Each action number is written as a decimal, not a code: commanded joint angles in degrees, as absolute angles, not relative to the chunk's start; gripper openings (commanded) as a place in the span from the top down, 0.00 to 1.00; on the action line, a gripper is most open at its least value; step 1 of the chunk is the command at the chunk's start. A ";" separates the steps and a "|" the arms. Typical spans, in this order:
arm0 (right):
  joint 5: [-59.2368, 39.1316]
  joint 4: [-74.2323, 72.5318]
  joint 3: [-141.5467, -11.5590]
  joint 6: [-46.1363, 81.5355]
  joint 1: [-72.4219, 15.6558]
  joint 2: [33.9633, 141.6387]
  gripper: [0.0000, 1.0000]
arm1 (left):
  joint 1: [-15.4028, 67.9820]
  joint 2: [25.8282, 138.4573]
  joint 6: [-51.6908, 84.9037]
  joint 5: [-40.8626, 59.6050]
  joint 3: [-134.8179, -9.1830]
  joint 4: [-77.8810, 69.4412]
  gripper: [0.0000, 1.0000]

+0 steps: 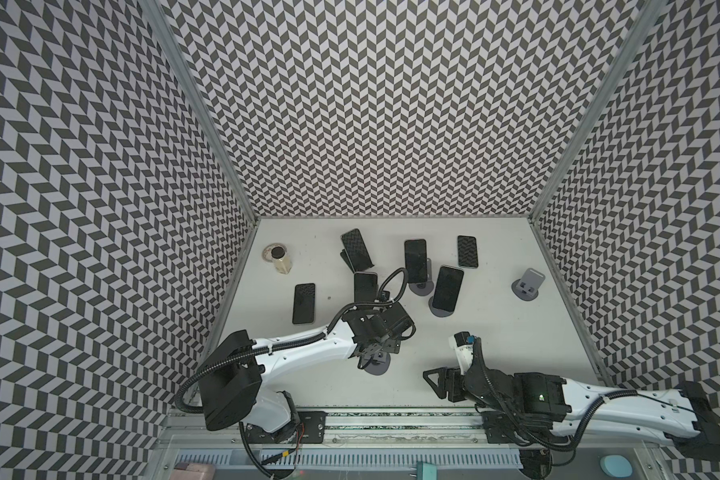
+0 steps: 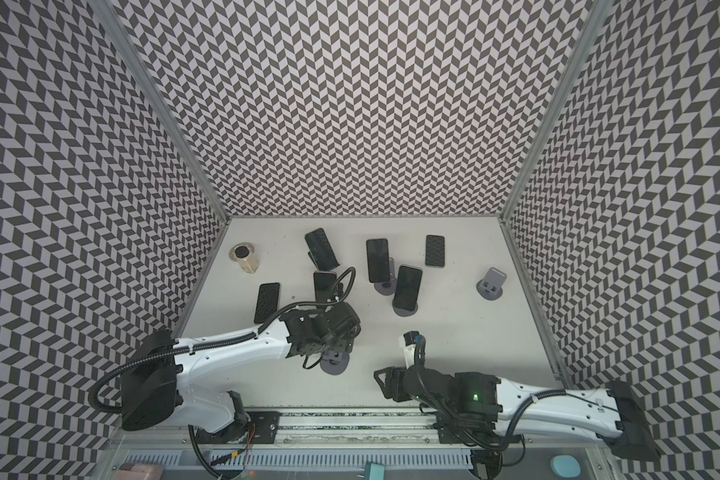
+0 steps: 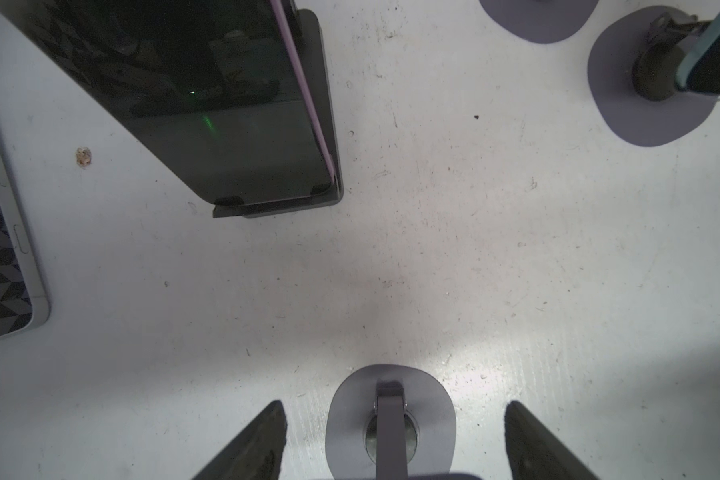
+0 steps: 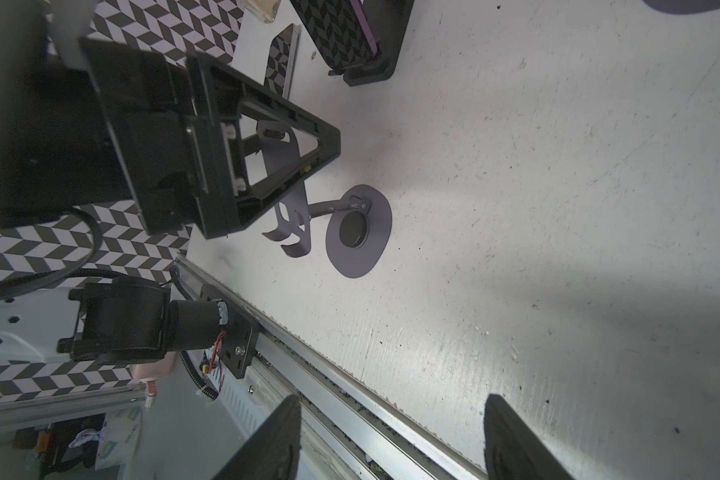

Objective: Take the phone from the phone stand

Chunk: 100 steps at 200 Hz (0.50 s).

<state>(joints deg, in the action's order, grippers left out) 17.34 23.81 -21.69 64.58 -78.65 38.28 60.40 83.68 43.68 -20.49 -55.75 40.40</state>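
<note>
Hovering left gripper [image 3: 395,405] over an empty round-base stand [image 3: 389,432] close to the front rail [image 4: 329,374], fingers spread either side of its base, gripping nothing. Right gripper [image 4: 391,399] is idling low by the same rail, fingers apart, also holding nothing. Pink-edged phone [image 3: 208,95] is leaning in a black wedge stand [image 3: 329,124] just beyond the left gripper, seemingly untouched; in both top views the left arm [image 1: 300,353] is covering its lower end, so hard to confirm
</note>
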 commanded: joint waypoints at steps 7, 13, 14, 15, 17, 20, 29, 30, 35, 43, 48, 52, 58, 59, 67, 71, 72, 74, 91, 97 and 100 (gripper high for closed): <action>18.03 20.61 -21.79 65.30 -78.93 39.38 0.32 | 60.91 83.06 45.48 -21.81 -53.74 40.10 0.19; 18.04 20.48 -21.88 65.19 -78.93 39.65 0.32 | 60.89 83.16 45.53 -21.64 -53.39 39.78 0.20; 18.07 20.48 -21.88 65.16 -78.97 39.69 0.32 | 60.90 83.19 45.57 -21.63 -53.37 39.71 0.20; 18.05 20.44 -21.88 65.14 -78.99 39.75 0.32 | 60.95 83.21 45.59 -21.63 -53.32 39.72 0.20; 18.09 20.40 -21.88 65.15 -78.99 39.80 0.32 | 60.96 83.18 45.65 -21.62 -53.23 39.68 0.20; 18.10 20.39 -21.82 65.20 -78.98 39.89 0.32 | 60.99 83.18 45.70 -21.62 -53.06 39.60 0.20; 17.99 20.18 -21.80 65.18 -78.93 40.29 0.32 | 61.00 83.23 45.79 -21.62 -52.76 39.46 0.21; 17.91 20.15 -21.75 65.20 -78.93 40.36 0.32 | 61.00 83.19 45.83 -21.62 -52.75 39.46 0.21; 17.80 20.02 -21.71 65.18 -78.95 40.49 0.32 | 61.00 83.27 45.88 -21.67 -52.65 39.46 0.21; 17.75 19.87 -21.58 65.17 -78.93 40.72 0.32 | 61.02 83.31 45.96 -21.71 -52.49 39.44 0.22; 17.75 19.70 -21.53 65.15 -78.93 40.77 0.32 | 61.00 83.29 45.97 -21.79 -52.41 39.46 0.23; 17.60 19.61 -21.46 65.12 -78.93 40.93 0.32 | 61.05 83.31 46.01 -21.82 -52.40 39.46 0.23; 17.50 19.44 -21.35 65.13 -78.93 40.96 0.32 | 61.06 83.28 46.05 -21.88 -52.38 39.62 0.24; 17.45 19.39 -21.35 65.09 -78.93 40.96 0.32 | 61.07 83.30 46.01 -21.88 -52.38 39.59 0.24; 17.46 19.26 -21.36 65.12 -78.94 40.99 0.32 | 61.15 83.20 46.05 -21.88 -52.31 39.62 0.26; 17.42 19.25 -21.30 65.17 -78.93 41.07 0.32 | 61.16 83.08 46.05 -21.84 -52.30 39.64 0.26; 17.41 19.20 -21.33 65.19 -78.93 41.10 0.32 | 61.17 83.07 46.05 -21.82 -52.30 39.64 0.26; 17.43 19.17 -21.28 65.14 -78.95 41.13 0.32 | 61.17 83.10 46.05 -21.80 -52.30 39.64 0.27; 17.42 19.25 -21.21 65.17 -78.94 40.98 0.32 | 61.26 82.90 46.03 -21.67 -52.40 39.56 0.29; 17.45 19.33 -21.27 65.17 -78.95 40.93 0.32 | 61.24 82.82 46.01 -21.64 -52.38 39.55 0.30; 17.42 19.34 -21.27 65.14 -78.93 40.85 0.32 | 61.26 82.87 46.05 -21.62 -52.38 39.55 0.31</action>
<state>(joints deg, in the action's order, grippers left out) 17.12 21.96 -21.67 64.53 -78.63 40.97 60.77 83.68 44.88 -20.47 -52.82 40.05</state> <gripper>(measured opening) 0.681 0.708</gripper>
